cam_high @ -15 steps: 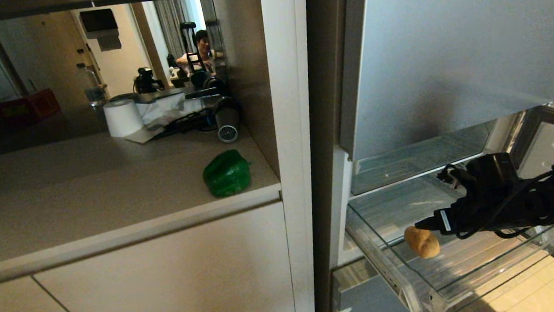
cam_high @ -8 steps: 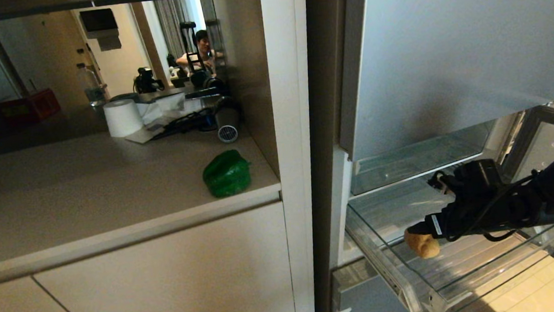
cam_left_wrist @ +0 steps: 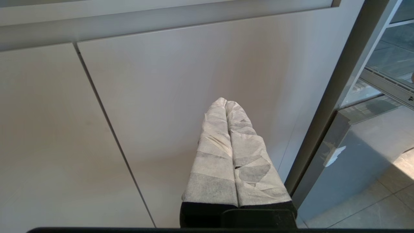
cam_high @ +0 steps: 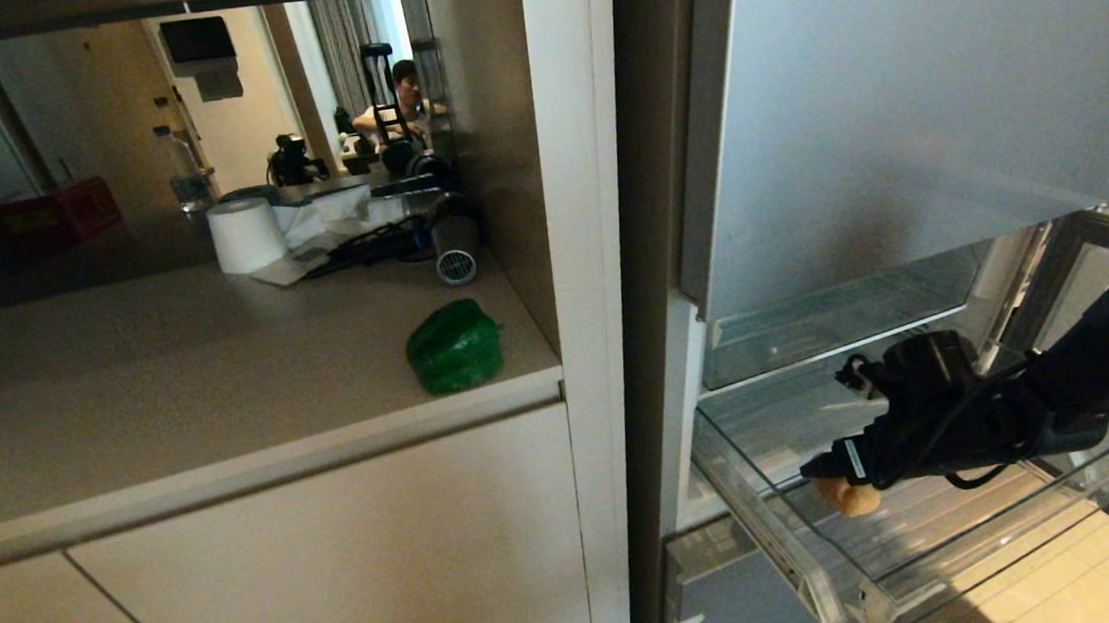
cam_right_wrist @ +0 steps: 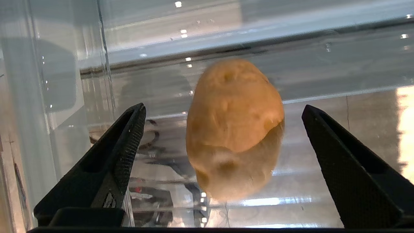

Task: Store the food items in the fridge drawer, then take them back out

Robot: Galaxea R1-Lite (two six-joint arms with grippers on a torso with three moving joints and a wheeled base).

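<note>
While the right claw [cam_high: 823, 474] reaches into the pulled-out fridge drawer [cam_high: 946, 538], its fingers [cam_right_wrist: 124, 142] are spread wide, released, with the potato [cam_right_wrist: 234, 127] lying on the clear floor between them, touching neither. The bell pepper [cam_high: 454, 346] sits well off to that claw's left on the desk [cam_high: 170, 385] (near its front edge). The left claw [cam_left_wrist: 226, 105] is clenched before a cabinet door [cam_left_wrist: 161, 97].

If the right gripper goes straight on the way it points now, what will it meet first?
Most likely the potato: it lies in the drawer directly ahead of the right gripper, between its open jaws. How far ahead is hard to judge.
</note>
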